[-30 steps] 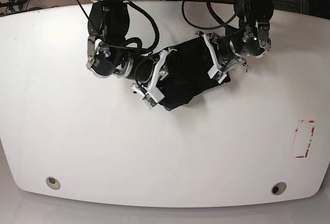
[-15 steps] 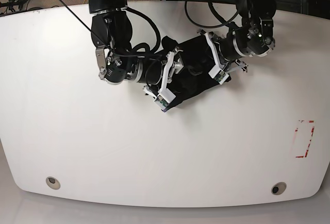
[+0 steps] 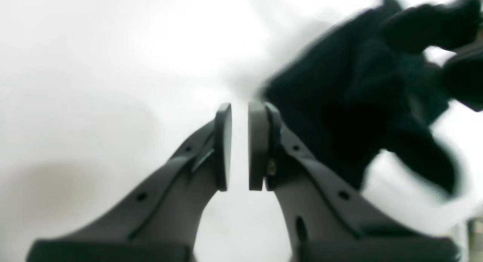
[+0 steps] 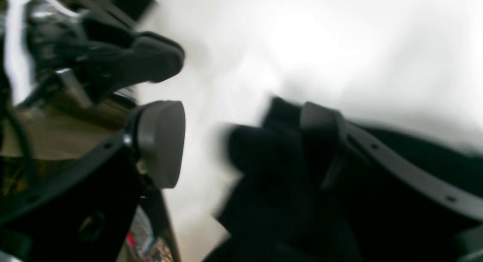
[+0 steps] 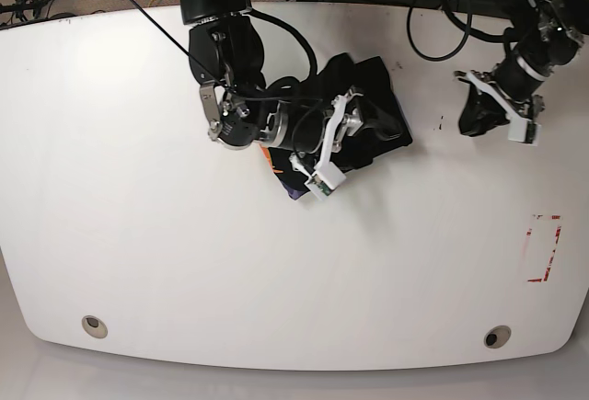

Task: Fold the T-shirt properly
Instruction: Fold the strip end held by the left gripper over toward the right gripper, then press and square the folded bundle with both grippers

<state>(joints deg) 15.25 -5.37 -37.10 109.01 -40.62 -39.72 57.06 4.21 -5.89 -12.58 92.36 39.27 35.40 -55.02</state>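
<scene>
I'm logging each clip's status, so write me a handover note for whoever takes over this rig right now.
Left tool: nearly shut, holding nothing, off to the side of the T-shirt over bare table.
Right tool: jaws wide, over the shirt; no grip on the cloth shows.
Shirt: a compact black bundle at the far middle of the table, partly under the right arm.
Done: no fold shows yet; it is only loosely crumpled.
Left: get the bundle neat and flat, then move both arms away.

— That crumpled black T-shirt (image 5: 368,110)?
— Soft matt cloth.
— And the wide white desk (image 5: 184,262)?
— Smooth, faintly glossy. The left pincer (image 3: 239,145) has matt grey plastic-looking fingers (image 3: 222,149).
</scene>
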